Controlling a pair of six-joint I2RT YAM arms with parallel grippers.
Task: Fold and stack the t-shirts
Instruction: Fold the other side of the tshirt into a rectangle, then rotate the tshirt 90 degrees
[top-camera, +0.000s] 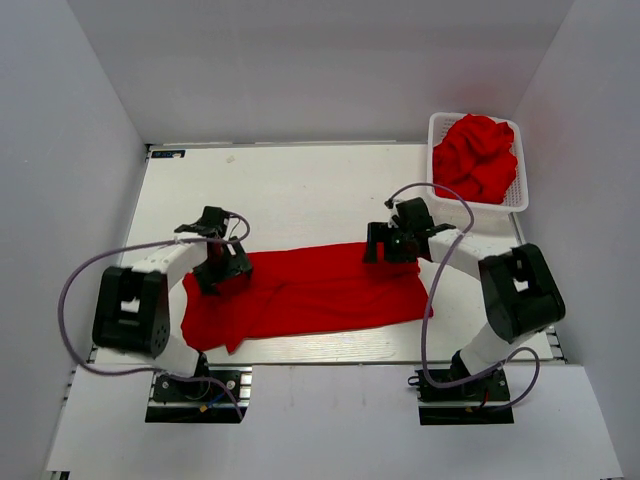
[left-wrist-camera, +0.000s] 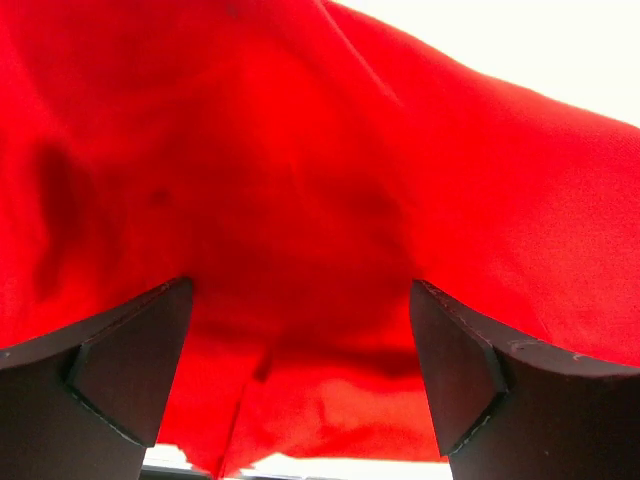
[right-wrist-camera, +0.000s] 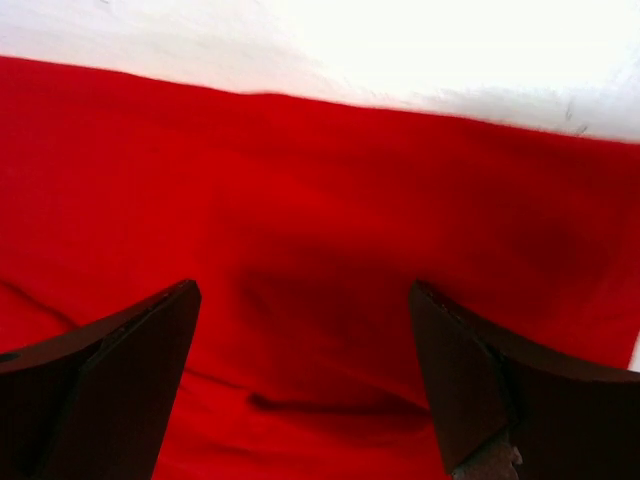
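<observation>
Shirt (top-camera: 310, 295) flat on worktop (top-camera: 300, 190), folded once, I judge. Left pincer (top-camera: 222, 270), right pincer (top-camera: 378, 248) both spread, empty. More shirts (top-camera: 478, 155) in far-right basket (top-camera: 436, 125); no stack yet.

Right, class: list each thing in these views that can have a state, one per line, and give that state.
left gripper, open, jaws apart over red cloth, holding nothing
right gripper, open, over the same shirt, holding nothing
spread t-shirt, lying flat on the table, not gripped
white lattice basket, upright, filled
heaped t-shirts, crumpled and unfolded inside the basket
</observation>
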